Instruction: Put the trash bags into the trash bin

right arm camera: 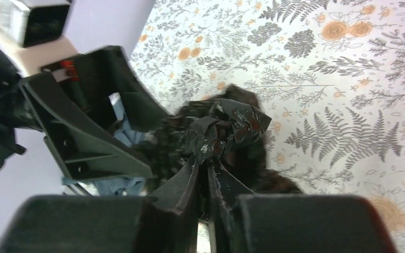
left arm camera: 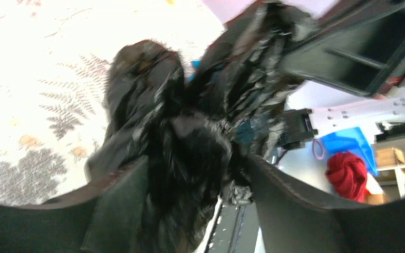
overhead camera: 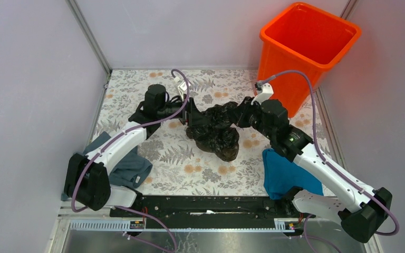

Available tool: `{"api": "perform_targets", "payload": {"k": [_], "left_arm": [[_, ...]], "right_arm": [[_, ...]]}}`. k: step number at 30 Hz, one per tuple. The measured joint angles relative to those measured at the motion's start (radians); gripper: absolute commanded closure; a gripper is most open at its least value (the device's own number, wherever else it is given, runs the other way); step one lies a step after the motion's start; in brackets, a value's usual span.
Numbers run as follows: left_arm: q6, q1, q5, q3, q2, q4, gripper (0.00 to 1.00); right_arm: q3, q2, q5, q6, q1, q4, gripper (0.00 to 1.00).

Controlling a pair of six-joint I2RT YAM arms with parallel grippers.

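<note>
— Right fingers (right arm camera: 182, 196), closest in my wrist feed, are pinched together on a twisted knot of the bag (right arm camera: 227, 126), with hardly a gap between them.

— And the other side?

— My left gripper (left arm camera: 198, 163) stands wider, but a thick wad fills the gap and touches both fingers, yet it is opening, not clamped on the bag.

— Where does the bag sit?

— From above it is mid-table (overhead camera: 163, 158), slung between the two. The left gripper is at its 9 o'clock end and the right gripper (overhead camera: 241, 117) at its 3 o'clock end. Its long axis runs 9 to 3, with a fat lobe sagging toward 6. I can't tell whether that lobe touches the table.

— And the bin?

— The bin (overhead camera: 287, 79) stands upright, mouth open, between 1 and 2 o'clock from the bag. My right arm is near it and my left is well apart. I reckon the carry goes up and toward 1 to 2 o'clock, with the right leading.

— How does the bag look?

— Black, glossy and crinkled into a loose bundle. It is thin film, so I expect the hanging lobe to trail and possibly catch the rim.
</note>
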Motion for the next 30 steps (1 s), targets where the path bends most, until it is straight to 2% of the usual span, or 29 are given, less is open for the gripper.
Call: {"api": "perform_targets", "payload": {"k": [1,2,4,8,10,13,15,18,21,23,25,27,30], "left_arm": [[0.018,-0.001,-0.024,0.0,-0.002,-0.014,0.06],[0.028,-0.002,-0.059,0.001,-0.005,-0.034,0.03],[0.047,-0.002,-0.14,-0.002,-0.026,-0.073,0.01],[0.069,0.002,-0.275,-0.062,-0.16,-0.059,0.01],[0.072,0.002,-0.291,-0.11,-0.253,-0.007,0.01],[0.055,0.001,-0.259,-0.233,-0.397,0.184,0.01],[0.028,0.0,-0.238,-0.312,-0.45,0.317,0.01],[0.021,-0.006,-0.248,-0.328,-0.454,0.362,0.02],[0.062,-0.006,-0.329,-0.271,-0.417,0.259,0.01],[0.085,-0.006,-0.402,-0.262,-0.429,0.216,0.01],[0.101,-0.005,-0.476,-0.268,-0.474,0.191,0.01],[0.109,-0.005,-0.518,-0.283,-0.519,0.196,0.01],[0.121,-0.004,-0.585,-0.306,-0.603,0.205,0.01]], "right_arm": [[0.003,-0.003,-0.001,0.016,0.0,-0.003,0.92],[0.011,-0.008,-0.001,0.036,0.0,-0.011,0.94],[0.044,-0.019,-0.002,0.075,0.0,-0.03,1.0],[0.182,-0.018,-0.01,0.138,0.0,-0.069,1.0],[0.264,-0.012,-0.021,0.17,0.0,-0.068,0.99],[0.303,0.006,-0.02,0.212,0.0,-0.033,0.89],[0.272,0.027,-0.03,0.251,0.0,0.013,1.0],[0.209,0.148,-0.112,0.283,-0.001,0.053,1.0],[0.213,0.378,-0.187,0.274,-0.001,0.022,1.0],[0.212,0.47,-0.194,0.248,-0.001,-0.068,1.0],[0.228,0.465,-0.183,0.209,-0.001,-0.164,1.0],[0.322,0.431,-0.174,0.161,-0.001,-0.232,1.0],[0.457,0.261,-0.165,0.087,-0.001,-0.127,0.99]]}}
